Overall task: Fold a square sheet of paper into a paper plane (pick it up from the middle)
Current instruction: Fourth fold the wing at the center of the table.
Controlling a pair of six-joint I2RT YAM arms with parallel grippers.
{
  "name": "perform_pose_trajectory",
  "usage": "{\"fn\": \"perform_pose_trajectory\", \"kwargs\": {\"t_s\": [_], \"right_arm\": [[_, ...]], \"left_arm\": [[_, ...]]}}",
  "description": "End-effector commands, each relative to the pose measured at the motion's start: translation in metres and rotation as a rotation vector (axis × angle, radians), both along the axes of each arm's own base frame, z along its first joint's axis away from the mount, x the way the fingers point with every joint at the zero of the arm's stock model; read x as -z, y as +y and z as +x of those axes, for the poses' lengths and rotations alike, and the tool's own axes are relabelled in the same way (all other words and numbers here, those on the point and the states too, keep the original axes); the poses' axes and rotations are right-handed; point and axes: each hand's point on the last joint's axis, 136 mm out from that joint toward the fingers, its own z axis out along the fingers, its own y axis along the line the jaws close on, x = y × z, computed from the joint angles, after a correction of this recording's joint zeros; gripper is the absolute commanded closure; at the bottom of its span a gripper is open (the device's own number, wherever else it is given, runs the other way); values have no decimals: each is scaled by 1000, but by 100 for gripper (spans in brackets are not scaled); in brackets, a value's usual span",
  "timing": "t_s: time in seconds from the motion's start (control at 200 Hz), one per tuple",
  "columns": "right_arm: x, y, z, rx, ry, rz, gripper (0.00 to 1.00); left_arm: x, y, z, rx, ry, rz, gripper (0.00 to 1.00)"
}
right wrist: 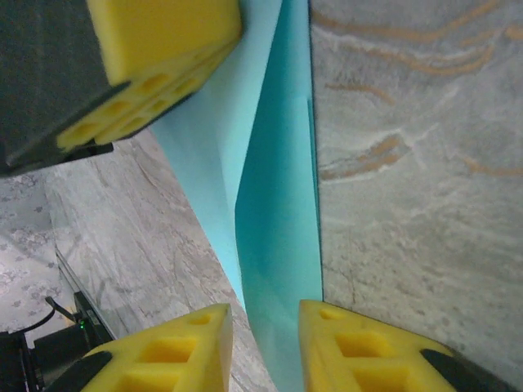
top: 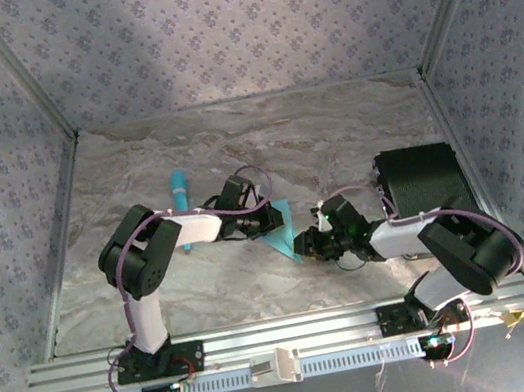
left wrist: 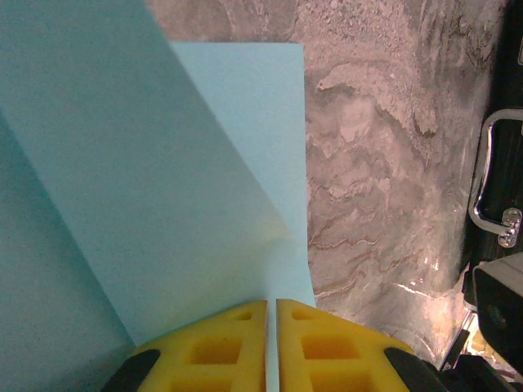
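Paper [top: 283,238], folded, is pinched in the closed left hand [left wrist: 271,307]; the right hand [right wrist: 265,317] is slightly open around it.

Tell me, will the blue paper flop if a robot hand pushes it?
Probably floppy: the blue paper is thin and already bent into folds. It looks light, so a push would likely slide or crumple it. The left gripper pinching it should keep it steady.
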Motion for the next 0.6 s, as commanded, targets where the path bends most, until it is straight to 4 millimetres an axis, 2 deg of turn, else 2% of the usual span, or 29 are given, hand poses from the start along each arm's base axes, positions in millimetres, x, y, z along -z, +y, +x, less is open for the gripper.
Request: {"fn": "perform_pose_trajectory", "kwargs": {"t_s": [0.0,0.205,0.42,0.595], "right_arm": [[-9,0,13,12,-26,0,69],[-15,-1,26,30,-43,29,69],[-19,10,36,9,-51,61,68],[-14,17,40,-4,-37,77,69]], "left_arm": [[25,11,-5,-16,40,66,89],[25,10,-5,-14,38,65,89],[25,9,-5,-13,40,64,89],[25,9,-5,-13,38,65,89]]}}
